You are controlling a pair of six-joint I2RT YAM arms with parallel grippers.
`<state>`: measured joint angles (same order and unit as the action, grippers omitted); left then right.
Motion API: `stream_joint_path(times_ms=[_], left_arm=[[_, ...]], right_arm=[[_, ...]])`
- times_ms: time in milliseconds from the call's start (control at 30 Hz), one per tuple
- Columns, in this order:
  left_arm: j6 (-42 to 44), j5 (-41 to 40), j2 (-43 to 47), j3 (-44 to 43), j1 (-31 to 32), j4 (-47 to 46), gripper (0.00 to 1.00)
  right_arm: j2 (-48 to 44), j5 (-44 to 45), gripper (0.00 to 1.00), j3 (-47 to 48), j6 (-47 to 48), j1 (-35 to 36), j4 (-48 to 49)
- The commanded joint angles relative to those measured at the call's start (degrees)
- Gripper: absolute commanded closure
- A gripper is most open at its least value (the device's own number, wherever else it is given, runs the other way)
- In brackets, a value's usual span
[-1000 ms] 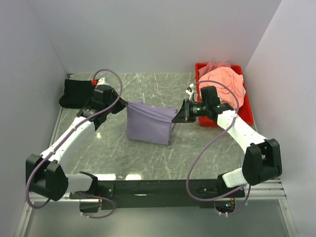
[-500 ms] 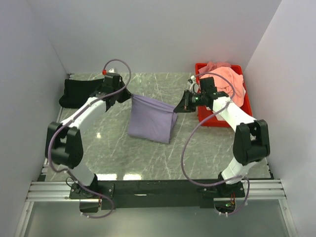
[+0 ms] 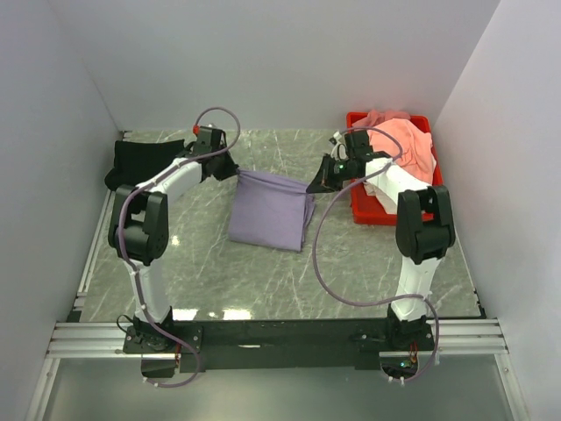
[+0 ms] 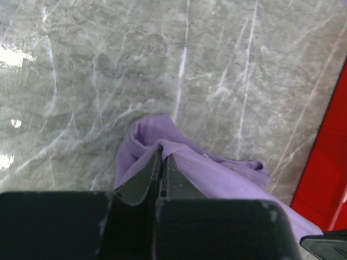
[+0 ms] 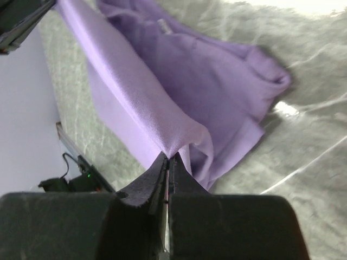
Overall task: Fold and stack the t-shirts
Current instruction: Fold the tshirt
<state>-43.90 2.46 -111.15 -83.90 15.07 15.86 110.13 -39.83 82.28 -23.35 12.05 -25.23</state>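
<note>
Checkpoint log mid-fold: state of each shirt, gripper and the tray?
Purple shirt: top edge pinched at both ends, rest on table.
Left gripper: shut on purple shirt.
Right gripper: shut on purple shirt.
Black shirt: lying far left, untouched.
Pink shirt: crumpled in tray.

Top view, compared with one second ago:

- Left arm [image 3: 140, 230]: its elbow was low over the near-left corner. It now stands raised along the table's left side, with the forearm stretched toward the far wall.
- Right arm [image 3: 421, 226]: its elbow is likewise drawn in from the near-right and lifted.
- Left gripper [image 3: 231, 172]: sits farther back and slightly to the right.
- Right gripper [image 3: 313, 186]: sits farther back.
- Lavender shirt [image 3: 272, 215]: the top edge between the grippers shifts toward the far side and slants less. The lower hem trails a little farther back.
</note>
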Motion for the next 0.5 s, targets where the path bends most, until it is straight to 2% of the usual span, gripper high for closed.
stream_joint_path(times_ms=[0,267,467], left_arm=[[1.98,-4.3,-1.6,-3.2,-2.33,-0.56,1.0],[2.85,-1.76,-6.97,-7.07,-2.41,0.05,1.0],[2.51,1.32,-6.45,-6.28,-2.33,-1.53,0.99]], right_arm=[[2.54,4.05,1.0,3.5,-0.63,-1.94,-2.1],[4.31,7.4,1.0,2.72,-3.27,-2.39,0.71],[1.59,7.67,1.0,0.25,-3.63,-2.39,2.29]])
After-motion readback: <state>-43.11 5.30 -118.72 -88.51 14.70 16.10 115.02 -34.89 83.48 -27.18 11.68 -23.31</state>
